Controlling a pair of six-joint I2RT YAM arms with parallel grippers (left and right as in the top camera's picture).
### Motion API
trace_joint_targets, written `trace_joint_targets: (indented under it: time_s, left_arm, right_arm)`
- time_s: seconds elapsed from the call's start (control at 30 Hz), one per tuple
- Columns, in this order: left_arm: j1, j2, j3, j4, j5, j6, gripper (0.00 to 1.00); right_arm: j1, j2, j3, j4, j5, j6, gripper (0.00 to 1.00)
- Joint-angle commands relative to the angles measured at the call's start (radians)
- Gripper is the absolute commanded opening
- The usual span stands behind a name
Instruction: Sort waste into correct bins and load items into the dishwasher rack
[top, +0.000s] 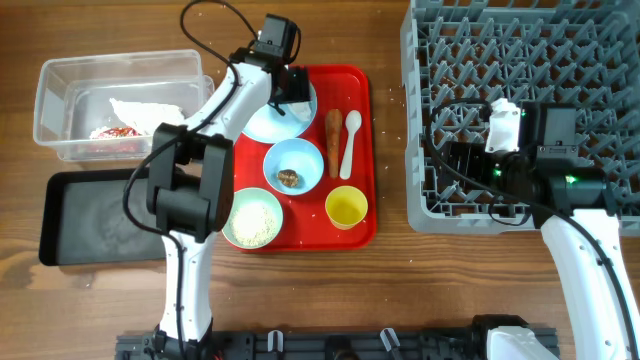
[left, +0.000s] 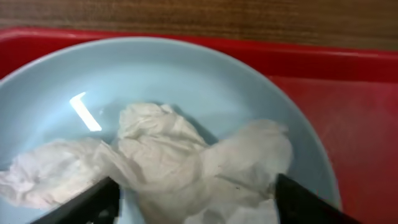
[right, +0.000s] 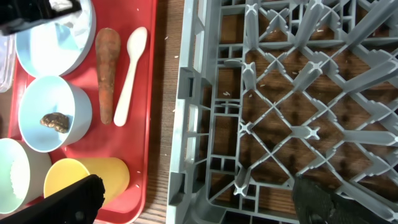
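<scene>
Starting at the left, a clear plastic rectangular tub (top: 60, 75) holds a red-and-white wrapper (top: 115, 132). Over the flat red serving tray (top: 362, 150), the left gripper (left: 193, 199) stands with jaws apart on either side of the crumpled white napkin (left: 186, 162), which lies on the round pale-blue plate (left: 217, 74). Rightward, the right gripper (right: 196, 186) hangs wide open over the left edge of the large grey plastic grid rack (right: 280, 124).

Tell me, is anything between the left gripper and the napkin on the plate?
Nothing visible is in the way. The left gripper hangs open right over the napkin on the plate, one finger at each side.
</scene>
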Motion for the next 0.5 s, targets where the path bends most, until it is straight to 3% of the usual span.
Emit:
trace_joint_targets:
  time_s: [0.0,0.07,0.17,0.2,0.47]
  left_arm:
    - [0.001,0.043,0.005,-0.001,-0.017,0.015,0.51]
    - [0.001,0.043,0.005,-0.001,-0.017,0.014,0.41]
    - [0.001,0.043,0.005,-0.002,-0.017,0.014,0.09]
    - [0.001,0.042,0.006,-0.003,-0.016,0.014,0.04]
    - [0.025,-0.117,0.140,-0.170,0.044,-0.061,0.04]
  right_arm:
    - [0.006,0.006,0.010,0.000,-0.009,0.010,1.00]
    - [0.006,0.006,0.010,0.000,-0.009,0.010,1.00]
    - [0.006,0.006,0.010,0.000,-0.009,0.011,1.00]
    - [0.006,0.006,0.010,0.000,-0.010,0.010,1.00]
    - [0.006,0.006,0.010,-0.001,-0.010,0.011,1.00]
